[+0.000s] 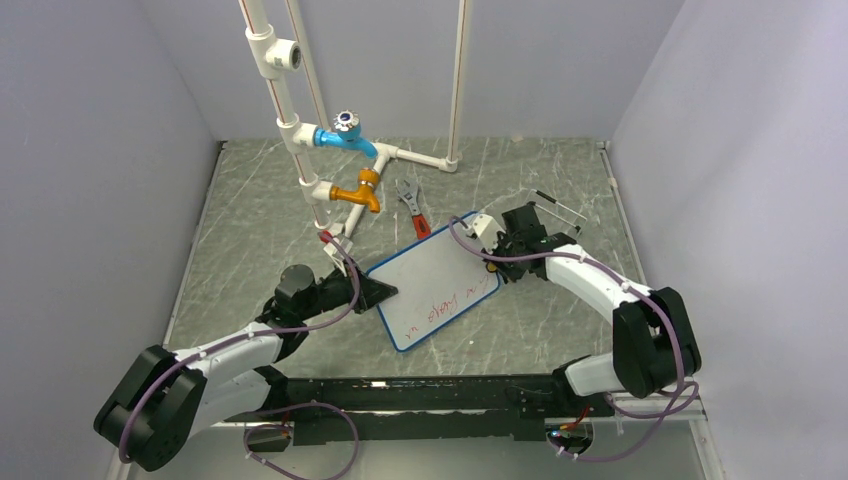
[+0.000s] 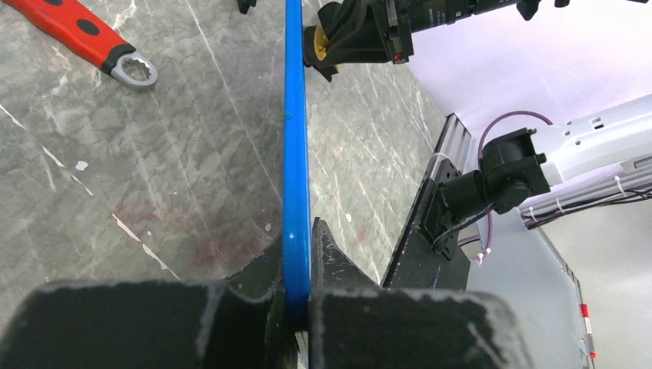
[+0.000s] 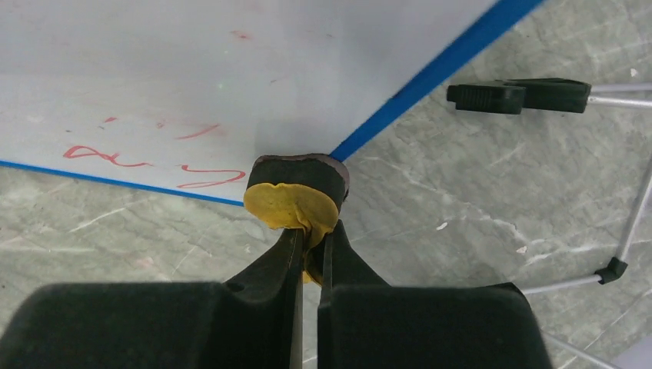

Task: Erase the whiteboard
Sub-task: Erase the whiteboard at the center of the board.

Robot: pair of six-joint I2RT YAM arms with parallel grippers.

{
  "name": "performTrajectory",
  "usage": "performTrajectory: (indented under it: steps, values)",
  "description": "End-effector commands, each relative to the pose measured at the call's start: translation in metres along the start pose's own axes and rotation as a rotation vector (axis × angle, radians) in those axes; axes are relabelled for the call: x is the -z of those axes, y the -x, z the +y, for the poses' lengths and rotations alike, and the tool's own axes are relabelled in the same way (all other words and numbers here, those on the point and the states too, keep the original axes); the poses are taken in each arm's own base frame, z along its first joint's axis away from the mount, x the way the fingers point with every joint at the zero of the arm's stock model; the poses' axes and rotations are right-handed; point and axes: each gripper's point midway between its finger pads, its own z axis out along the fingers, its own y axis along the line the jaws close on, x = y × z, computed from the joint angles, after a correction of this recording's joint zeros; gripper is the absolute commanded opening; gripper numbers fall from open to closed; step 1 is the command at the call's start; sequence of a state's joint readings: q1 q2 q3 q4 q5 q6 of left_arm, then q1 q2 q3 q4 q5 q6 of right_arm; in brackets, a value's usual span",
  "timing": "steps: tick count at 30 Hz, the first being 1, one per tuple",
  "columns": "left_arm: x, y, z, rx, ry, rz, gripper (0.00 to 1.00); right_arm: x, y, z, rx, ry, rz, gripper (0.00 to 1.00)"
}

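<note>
Left gripper (image 2: 298, 247), shut tight on the left corner of the small blue-framed white whiteboard (image 1: 438, 283) tilted up off the table mid-table, is seemingly being used to steady it while a round yellow-and-black eraser pad (image 3: 295, 194), pinched in the right gripper (image 3: 309, 240), is being held at its right corner near the red handwriting (image 1: 452, 303).

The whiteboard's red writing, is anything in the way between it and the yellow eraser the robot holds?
No, nothing visible is in the way. The right gripper pinches the yellow eraser at a corner of the whiteboard, and only bare white board lies between it and the red writing.
</note>
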State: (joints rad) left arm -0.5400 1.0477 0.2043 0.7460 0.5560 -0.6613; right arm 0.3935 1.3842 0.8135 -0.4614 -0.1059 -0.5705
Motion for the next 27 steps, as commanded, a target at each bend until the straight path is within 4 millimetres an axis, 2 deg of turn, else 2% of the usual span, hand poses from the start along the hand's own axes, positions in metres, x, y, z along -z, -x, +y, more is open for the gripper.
performTrajectory:
  steps: [1, 4, 8, 11, 14, 18, 20, 22, 25, 27]
  values:
    - [0.003, 0.013, -0.053, -0.080, -0.247, 0.001, 0.00, 0.002, 0.023, -0.027, -0.047, -0.119, -0.080, 0.00]
    - [0.003, 0.013, -0.053, -0.073, -0.246, -0.004, 0.00, -0.002, 0.034, 0.005, 0.026, 0.009, -0.101, 0.00]
    - [0.002, 0.013, -0.051, -0.063, -0.239, -0.009, 0.00, 0.002, 0.051, 0.051, 0.158, 0.160, -0.157, 0.00]
    - [0.002, 0.013, -0.050, -0.059, -0.235, -0.010, 0.00, 0.007, 0.059, 0.068, 0.202, 0.214, -0.187, 0.00]
    - [0.001, 0.013, -0.049, -0.054, -0.235, -0.011, 0.00, 0.006, 0.063, 0.058, 0.175, 0.153, -0.186, 0.00]
    - [0.000, 0.013, -0.049, -0.049, -0.235, -0.008, 0.00, 0.010, 0.064, 0.002, -0.006, -0.039, -0.194, 0.00]
    - [0.000, 0.012, -0.048, -0.049, -0.233, -0.008, 0.00, 0.016, 0.056, -0.025, -0.094, -0.122, -0.199, 0.00]
    - [0.000, 0.013, -0.048, -0.048, -0.232, -0.007, 0.00, 0.019, 0.047, -0.042, -0.130, -0.194, -0.183, 0.00]
    - [-0.001, 0.013, -0.049, -0.046, -0.235, -0.008, 0.00, 0.017, 0.043, -0.041, -0.138, -0.183, -0.167, 0.00]
    - [0.000, 0.013, -0.049, -0.045, -0.237, -0.011, 0.00, 0.013, 0.047, -0.028, -0.117, -0.115, -0.174, 0.00]
